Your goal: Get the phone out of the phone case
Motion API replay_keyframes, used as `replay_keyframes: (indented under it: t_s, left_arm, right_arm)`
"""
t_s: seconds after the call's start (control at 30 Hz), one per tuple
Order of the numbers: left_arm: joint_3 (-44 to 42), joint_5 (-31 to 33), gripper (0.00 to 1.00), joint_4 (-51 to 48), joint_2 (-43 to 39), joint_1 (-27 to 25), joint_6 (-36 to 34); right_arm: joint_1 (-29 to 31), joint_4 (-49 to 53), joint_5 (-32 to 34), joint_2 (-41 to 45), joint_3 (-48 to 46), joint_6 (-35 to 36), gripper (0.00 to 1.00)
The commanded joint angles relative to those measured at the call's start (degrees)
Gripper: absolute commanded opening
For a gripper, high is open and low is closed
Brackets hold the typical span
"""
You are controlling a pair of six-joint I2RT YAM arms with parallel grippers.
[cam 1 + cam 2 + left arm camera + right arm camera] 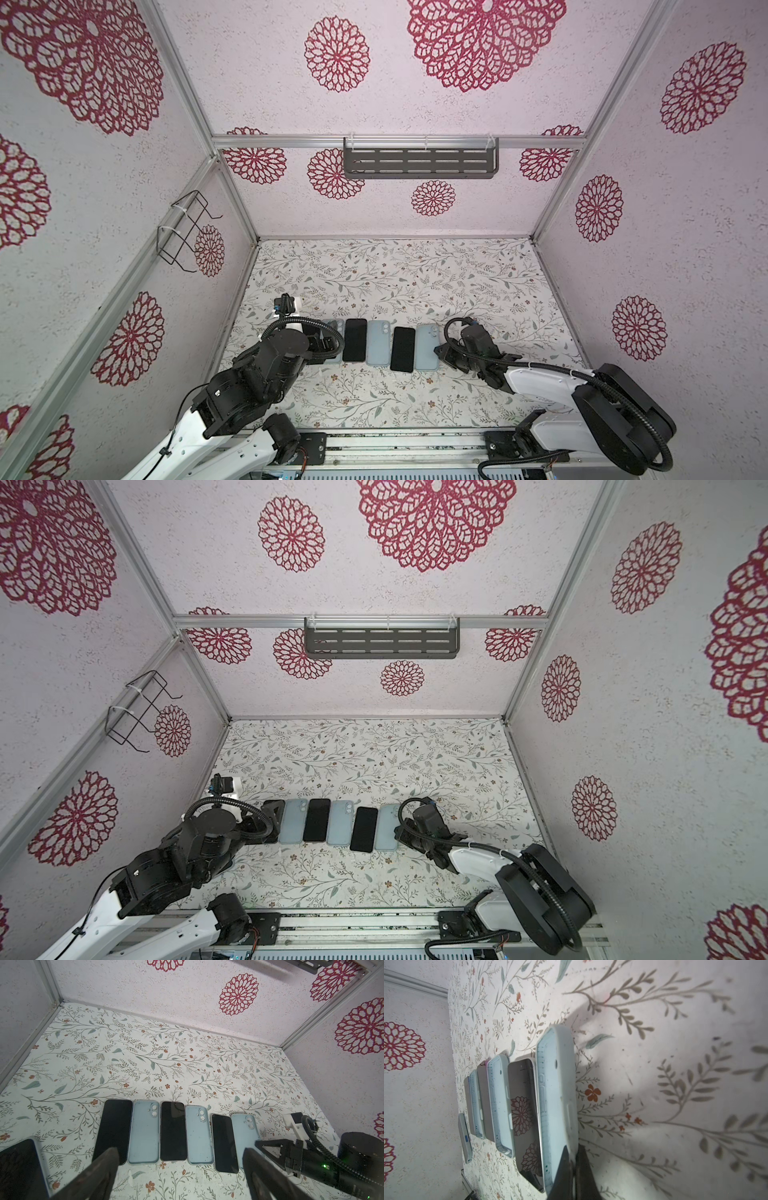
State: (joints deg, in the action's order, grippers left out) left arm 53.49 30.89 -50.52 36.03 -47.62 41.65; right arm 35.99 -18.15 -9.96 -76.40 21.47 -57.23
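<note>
Three phones alternate with three light-blue cases, fourth phone at 9 o'clock; left gripper spread, right gripper pinching 3 o'clock case.

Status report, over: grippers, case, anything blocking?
Left gripper open, empty. Right gripper shut on rim of rightmost case. Case empty, phone flat beside it. Nothing blocking.

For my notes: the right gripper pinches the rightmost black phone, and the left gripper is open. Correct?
Not quite: the right gripper is shut on the rim of the rightmost light blue case, as the right wrist view shows. The left gripper is indeed open.
</note>
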Motion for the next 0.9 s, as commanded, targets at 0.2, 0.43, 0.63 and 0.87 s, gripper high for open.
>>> replay_keyframes:
  t_s: [0.2, 0.43, 0.63, 0.87]
  left_arm:
    - [-1.2, 1.4, 0.97, -0.5, -0.5, 0.5, 1.5]
    - [-2.7, 3.9, 0.97, -3.1, 1.1, 1.4, 7.2]
    - [-3.4, 2.4, 0.97, -6.3, 5.3, 5.4, 12.0]
    - [-7.1, -7.4, 0.97, -3.9, 10.8, 15.1, 12.2]
  right_arm:
    - [-0.8, -7.0, -7.7, -6.4, 2.7, 5.2, 0.0]
    - [-0.7, -11.5, -9.1, -10.1, 2.1, 4.4, 0.0]
    - [-0.8, -10.6, -8.8, -11.8, 2.9, 5.1, 0.23]
    - [-0.9, -3.3, -6.6, -9.4, 3.7, 9.1, 0.9]
